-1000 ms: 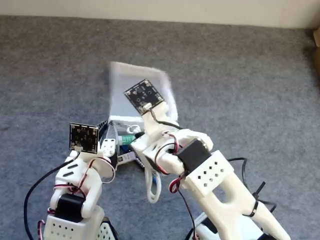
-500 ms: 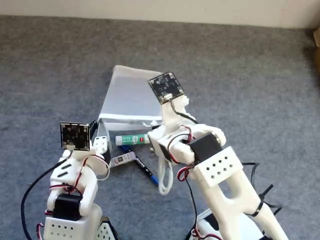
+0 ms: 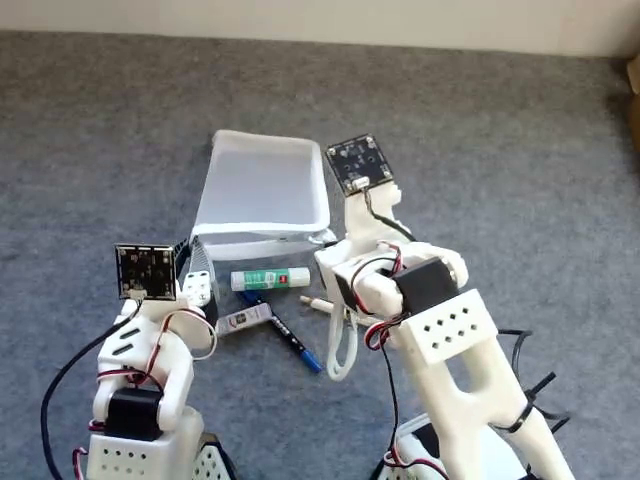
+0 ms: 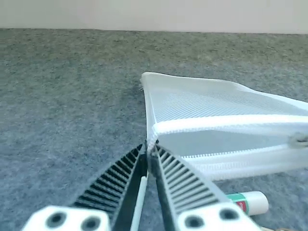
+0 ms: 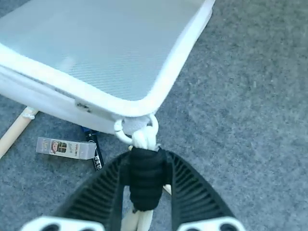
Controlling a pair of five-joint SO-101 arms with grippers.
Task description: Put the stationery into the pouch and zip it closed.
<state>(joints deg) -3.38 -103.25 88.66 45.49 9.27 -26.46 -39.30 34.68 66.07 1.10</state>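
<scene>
While left jaws tight on the pouch, right jaws on its strap: grey carpet, pale wall.

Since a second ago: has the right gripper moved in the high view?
Yes. The right gripper has swung right, away from the glue stick, which stayed put; its wrist now sits beside the right edge of the pouch rather than over it.
</scene>
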